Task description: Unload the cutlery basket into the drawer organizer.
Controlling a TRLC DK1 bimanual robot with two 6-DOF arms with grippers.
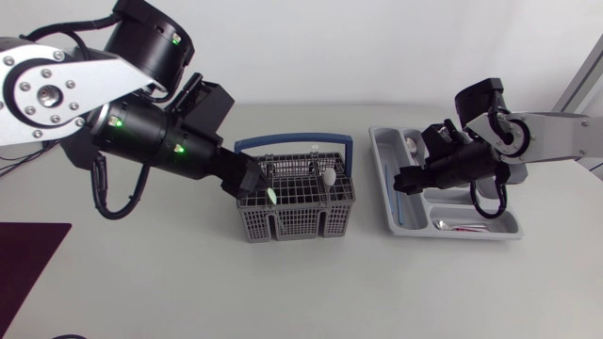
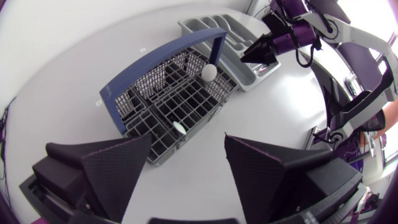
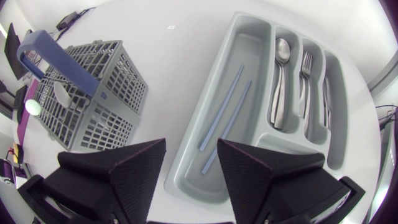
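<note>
**Bench**: pale grey surface, both arms over it. A dark maroon mat lies at its left corner.

**Cutlery basket**: grey mesh with a blue hoop handle, set upright near the middle of the bench, to the left of the drawer organizer and apart from it. Two pieces are seen standing in it:
- a white round-ended piece in a compartment at the end nearer the organizer;
- a pale green-tipped piece towards the end nearer the left arm.

**Drawer organizer**: grey tray with several lengthwise compartments, placed on the right half of the bench. In the right wrist view the following are recorded:
- two blue chopsticks in the long outer compartment, side by side;
- a spoon in the next compartment;
- a fork in the one beyond.

**Left claw**: positioned at the left end of the basket. In its wrist view the fingers are spread wide, nothing is held between them, and the basket lies just ahead.

**Right claw**: held above the organizer's chopstick compartment. Its fingers are parted, with nothing gripped.
</note>
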